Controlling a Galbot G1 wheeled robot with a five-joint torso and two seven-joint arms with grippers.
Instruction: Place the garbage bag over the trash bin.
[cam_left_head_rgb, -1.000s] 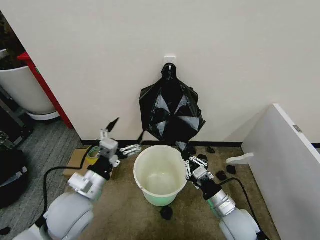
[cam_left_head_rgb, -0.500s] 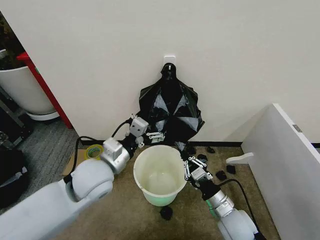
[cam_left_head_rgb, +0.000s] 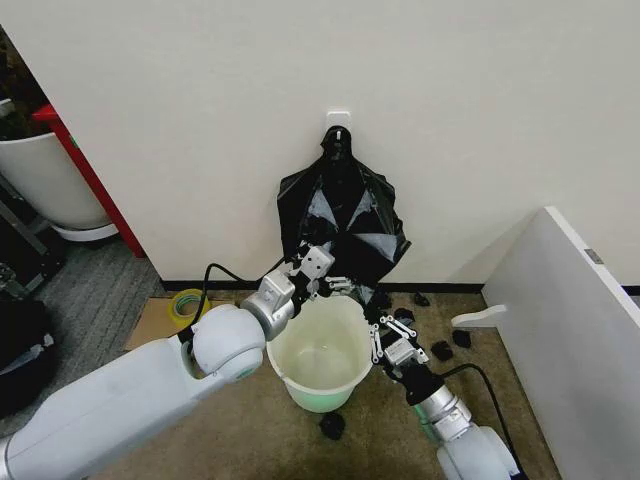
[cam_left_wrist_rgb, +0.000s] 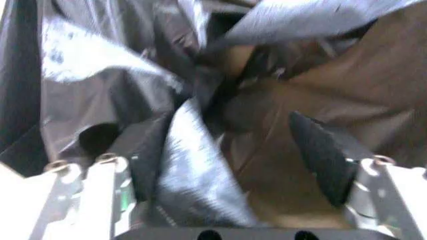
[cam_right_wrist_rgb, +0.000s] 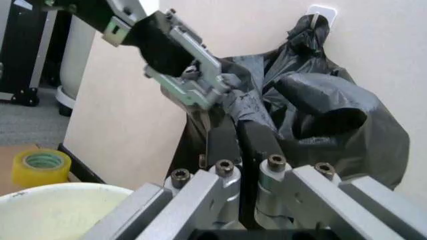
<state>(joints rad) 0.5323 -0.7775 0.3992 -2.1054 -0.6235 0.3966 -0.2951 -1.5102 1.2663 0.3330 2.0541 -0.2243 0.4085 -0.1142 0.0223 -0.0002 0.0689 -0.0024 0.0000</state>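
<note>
Left gripper (cam_left_head_rgb: 335, 283) spread wide at the garbage bag (cam_left_head_rgb: 342, 220).
My nearer arm; bag hangs centre frame above the trash bin (cam_left_head_rgb: 322, 345); right gripper (cam_left_head_rgb: 377, 330) clenched empty.

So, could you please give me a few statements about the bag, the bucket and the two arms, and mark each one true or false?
1. The glossy black plastic garbage bag hangs on the wall from a white hook. True.
2. The round cream-white plastic trash bin is already lined with the bag. False: its inside is bare.
3. The left gripper is open at the bag's lower edge. True.
4. The right gripper holds a yellow tape roll. False: its fingers are shut beside the bin's rim; the roll lies on the floor.
</note>
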